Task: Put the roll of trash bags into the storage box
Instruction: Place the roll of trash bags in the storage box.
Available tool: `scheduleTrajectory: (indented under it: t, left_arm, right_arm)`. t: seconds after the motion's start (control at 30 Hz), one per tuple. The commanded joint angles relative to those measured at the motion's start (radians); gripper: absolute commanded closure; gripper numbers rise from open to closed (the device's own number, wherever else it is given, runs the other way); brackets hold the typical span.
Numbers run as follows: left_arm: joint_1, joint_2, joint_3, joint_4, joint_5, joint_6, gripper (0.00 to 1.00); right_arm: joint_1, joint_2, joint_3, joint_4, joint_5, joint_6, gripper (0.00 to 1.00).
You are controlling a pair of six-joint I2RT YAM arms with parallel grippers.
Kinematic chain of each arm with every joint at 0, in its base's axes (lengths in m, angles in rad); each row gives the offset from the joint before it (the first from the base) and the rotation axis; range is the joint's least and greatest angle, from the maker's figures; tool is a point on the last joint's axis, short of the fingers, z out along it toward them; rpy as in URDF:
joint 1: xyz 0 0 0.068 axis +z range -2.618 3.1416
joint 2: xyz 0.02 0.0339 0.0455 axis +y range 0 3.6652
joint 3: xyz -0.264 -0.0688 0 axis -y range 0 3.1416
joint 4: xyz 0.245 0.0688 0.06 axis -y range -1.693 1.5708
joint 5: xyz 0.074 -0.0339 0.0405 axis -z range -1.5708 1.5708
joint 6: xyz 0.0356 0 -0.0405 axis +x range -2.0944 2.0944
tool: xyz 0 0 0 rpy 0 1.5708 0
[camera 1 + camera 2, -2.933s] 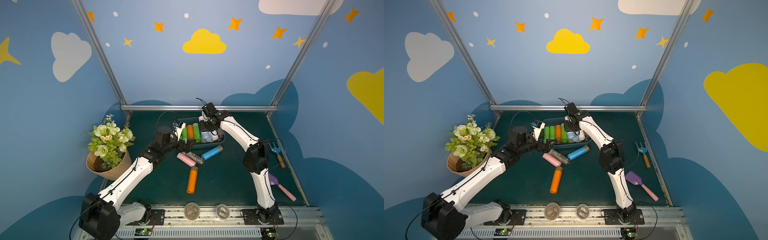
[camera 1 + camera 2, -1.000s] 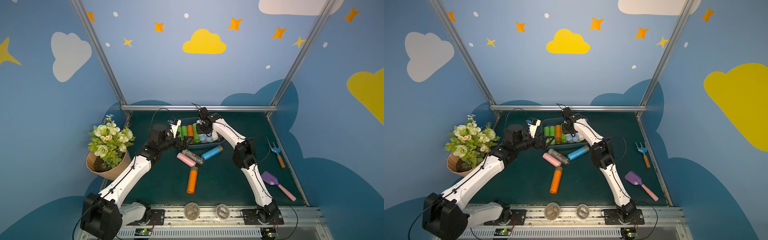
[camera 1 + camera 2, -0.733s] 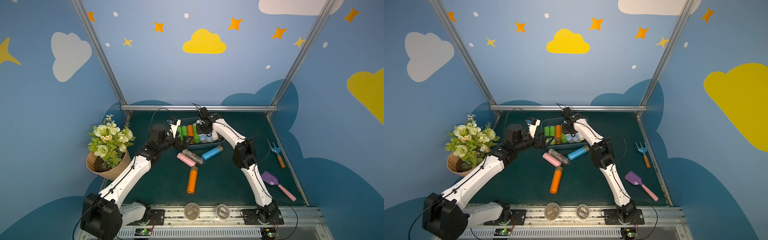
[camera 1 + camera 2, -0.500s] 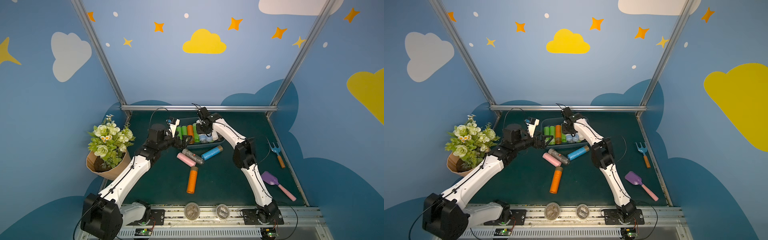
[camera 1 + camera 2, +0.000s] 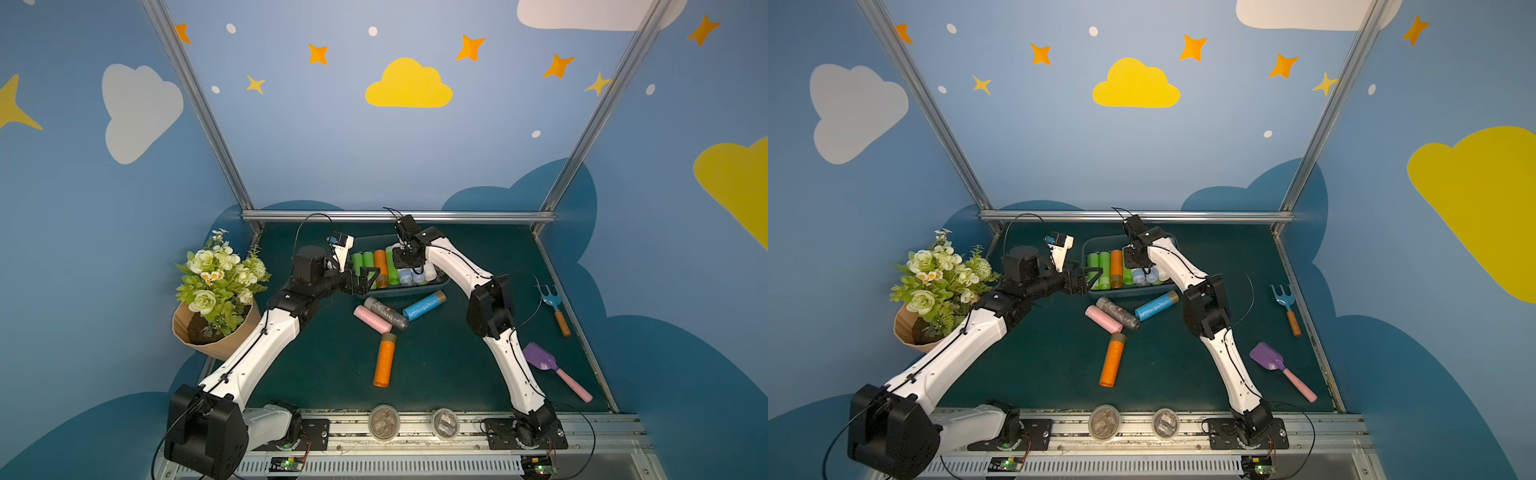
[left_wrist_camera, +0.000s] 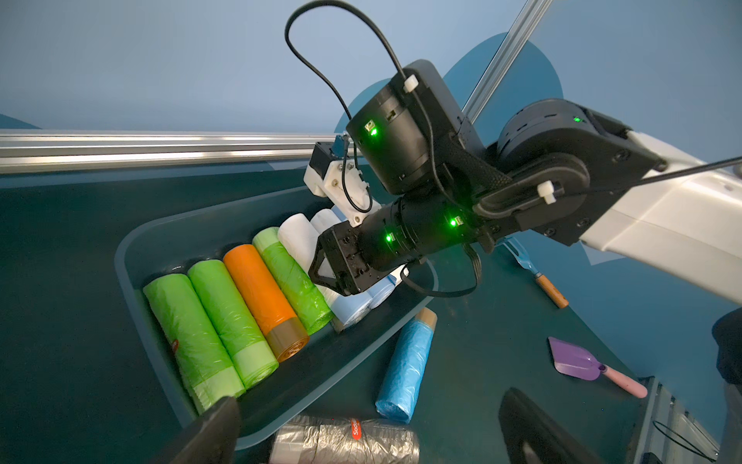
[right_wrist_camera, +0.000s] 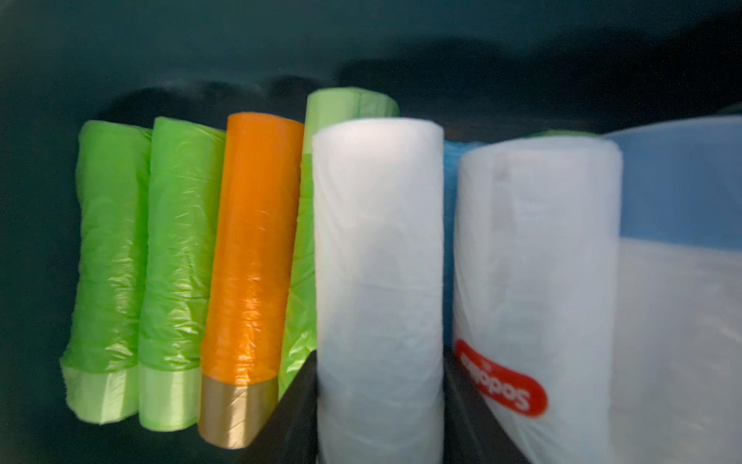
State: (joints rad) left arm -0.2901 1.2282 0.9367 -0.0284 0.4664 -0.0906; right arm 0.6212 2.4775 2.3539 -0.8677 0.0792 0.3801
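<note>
Right wrist view has the right end effector (image 7: 379, 361) part open around the white roll (image 7: 377, 241), fingers on both sides, down inside the storage box (image 5: 415, 291) beside the orange roll (image 7: 253, 241) and green rolls (image 7: 112, 241). Left end effector (image 5: 368, 277) hangs wide apart, empty, at the box's near rim.

Rolls (image 5: 380, 266) inside storage box (image 5: 415, 290)
</note>
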Motion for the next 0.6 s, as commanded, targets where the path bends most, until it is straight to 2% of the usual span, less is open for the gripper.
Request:
scheduleTrajectory:
  t: [0.0,0.57]
  left_arm:
    - [0.003,0.005,0.024,0.006,0.015,0.000,0.00]
    - [0.004,-0.014,0.012,-0.030,-0.018,0.061,0.00]
  right_arm:
    - [0.000,-0.069,-0.012,0.008,0.040,-0.014,0.57]
    - [-0.008,-0.085,0.036,0.011,0.003,-0.034,0.56]
